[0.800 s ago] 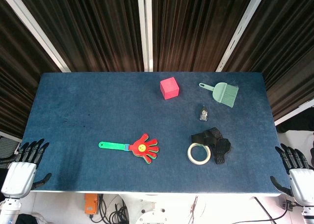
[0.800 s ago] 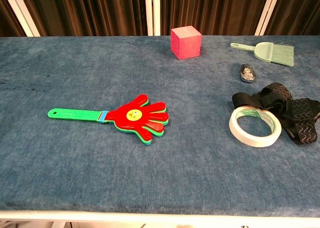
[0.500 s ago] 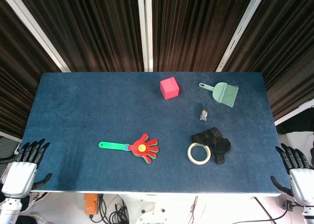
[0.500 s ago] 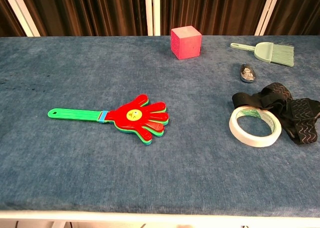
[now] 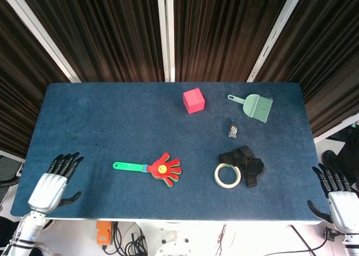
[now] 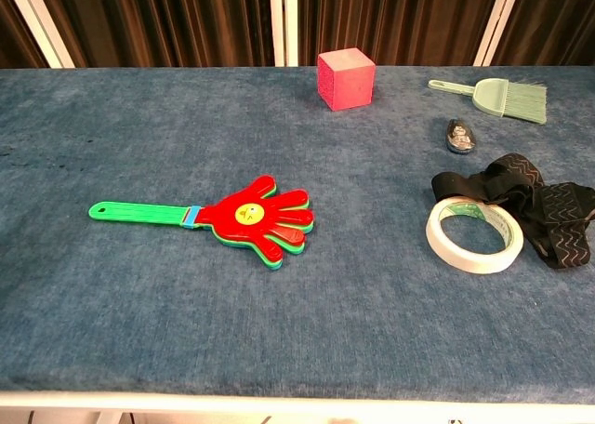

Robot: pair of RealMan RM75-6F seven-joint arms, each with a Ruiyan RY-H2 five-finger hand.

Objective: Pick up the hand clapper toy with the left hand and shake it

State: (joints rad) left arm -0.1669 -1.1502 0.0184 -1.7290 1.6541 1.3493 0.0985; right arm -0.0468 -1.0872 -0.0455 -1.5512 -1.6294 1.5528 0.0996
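The hand clapper toy (image 5: 150, 168) (image 6: 218, 218) lies flat on the blue table, its green handle pointing left and its red hand-shaped head with a yellow face to the right. My left hand (image 5: 51, 186) hovers over the table's front left corner, well left of the handle, fingers apart and holding nothing. My right hand (image 5: 338, 200) stays off the table's front right corner, fingers spread and empty. Neither hand shows in the chest view.
A pink cube (image 5: 193, 100) and a green brush (image 5: 255, 106) sit at the back right. A small dark metallic object (image 5: 232, 129), a black strap (image 5: 247, 163) and a roll of white tape (image 5: 227, 176) lie right of the clapper.
My left hand has moved right and forward, from beside the table's left edge to over its front left corner. The right hand has barely shifted. The clapper has not moved.
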